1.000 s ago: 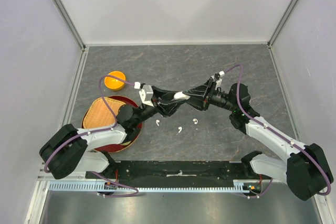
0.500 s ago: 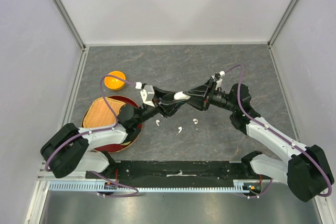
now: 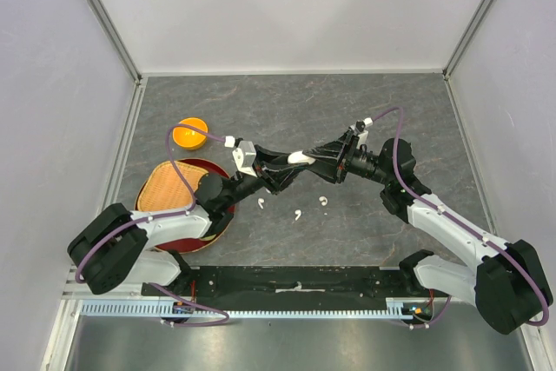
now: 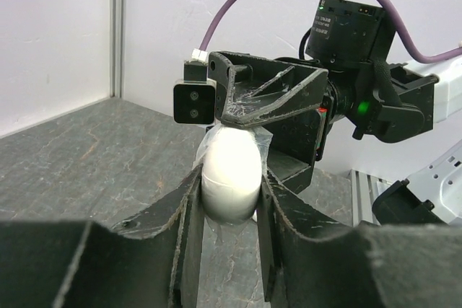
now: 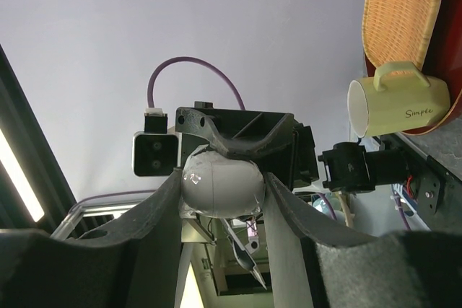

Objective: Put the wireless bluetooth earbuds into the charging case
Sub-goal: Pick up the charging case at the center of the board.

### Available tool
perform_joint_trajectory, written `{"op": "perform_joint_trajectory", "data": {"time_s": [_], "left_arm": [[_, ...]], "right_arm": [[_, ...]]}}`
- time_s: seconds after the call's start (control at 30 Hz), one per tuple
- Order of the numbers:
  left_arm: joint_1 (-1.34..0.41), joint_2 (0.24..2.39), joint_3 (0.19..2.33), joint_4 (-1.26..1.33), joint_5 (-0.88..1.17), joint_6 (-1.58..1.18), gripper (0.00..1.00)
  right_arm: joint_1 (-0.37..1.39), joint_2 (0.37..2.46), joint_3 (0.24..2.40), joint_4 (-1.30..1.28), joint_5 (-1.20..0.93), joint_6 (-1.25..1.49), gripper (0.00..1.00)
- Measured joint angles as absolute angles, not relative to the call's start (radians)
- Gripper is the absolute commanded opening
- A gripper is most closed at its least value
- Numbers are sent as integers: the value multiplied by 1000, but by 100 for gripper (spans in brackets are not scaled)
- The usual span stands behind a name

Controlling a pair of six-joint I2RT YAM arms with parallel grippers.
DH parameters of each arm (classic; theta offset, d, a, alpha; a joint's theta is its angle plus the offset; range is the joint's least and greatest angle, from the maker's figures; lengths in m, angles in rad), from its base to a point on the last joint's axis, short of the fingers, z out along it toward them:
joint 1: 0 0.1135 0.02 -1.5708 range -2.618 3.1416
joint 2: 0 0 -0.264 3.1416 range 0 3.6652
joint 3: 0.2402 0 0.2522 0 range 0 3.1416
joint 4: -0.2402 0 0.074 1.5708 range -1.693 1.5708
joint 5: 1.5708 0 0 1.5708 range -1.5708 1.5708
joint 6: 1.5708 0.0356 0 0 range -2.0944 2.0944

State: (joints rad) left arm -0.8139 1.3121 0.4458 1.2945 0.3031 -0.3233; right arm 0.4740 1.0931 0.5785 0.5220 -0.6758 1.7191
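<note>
White and glossy, the charging case [image 3: 298,158] hangs clear of the bench [image 3: 417,110], pinched from both ends. The left jaws are closed on it from about 8 o'clock and the right jaws from about 3 o'clock, meeting nose to nose over the middle. Each wrist view shows the case wedged snugly between that arm's own fingers [image 4: 186,239], with the opposing jaws clamped on its far end. Only a thin seam shows, so I take the lid to be shut, though I cannot be sure.

Three earbuds [image 3: 297,214] lie loose on the bench in a short row just at 6 o'clock of the case. A fourth I cannot find.

The step looks like passing the case from the right arm to the left. To do it well:
- The left side should hold the case firmly and stay put.
- The other should let go only then rather than pull straight away.
- The shell is rounded and slick, so a grip off its widest part could squirt it out, and it would land among the earbuds and scatter them.
- Keep the release gentle.
- Keep the elbow clear of the woven tray [image 3: 169,188] at 8 o'clock.
</note>
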Motion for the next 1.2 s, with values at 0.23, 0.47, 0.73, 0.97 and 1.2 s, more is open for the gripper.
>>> {"op": "perform_joint_trajectory", "data": {"time_s": [0.23,0.47,0.73,0.97,1.2], "left_arm": [[-814,1318,446,1296,295,-323,47],[-814,1325,446,1297,293,-324,33],[-816,1333,452,1304,292,-323,2],[-816,1333,454,1301,289,-324,2],[-818,1298,448,1272,262,-324,2]], "right_arm": [[474,1093,579,523,-676,1723,4],[474,1093,579,523,-673,1726,4],[474,1093,579,525,-661,1732,9],[474,1092,579,523,-655,1727,40],[476,1050,588,427,-630,1631,98]]}}
